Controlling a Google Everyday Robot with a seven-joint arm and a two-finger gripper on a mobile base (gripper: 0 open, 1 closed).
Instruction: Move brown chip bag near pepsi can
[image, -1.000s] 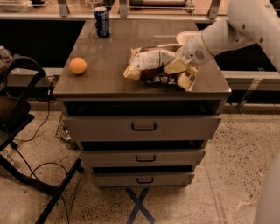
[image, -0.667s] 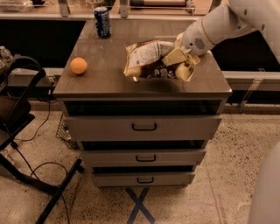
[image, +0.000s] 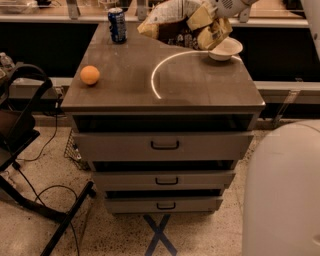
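The bag (image: 169, 13) hangs at the top centre of the frame, apparently clear of the cabinet top (image: 200, 85), its right end pinched in the gripper (image: 207, 27), whose jaws are closed on the foil. The can (image: 117, 24) stands upright at the upper left, just left of the bag's drooping left corner. This looks like the carry step, nearly done: the bag is near the can but not set down. The next move calls for lowering it to the surface beside the can and releasing, without the loose corner tipping the can (a light thing). The bowl (image: 225, 49) sits below the gripper; the orange (image: 90, 75) lies well apart at left.
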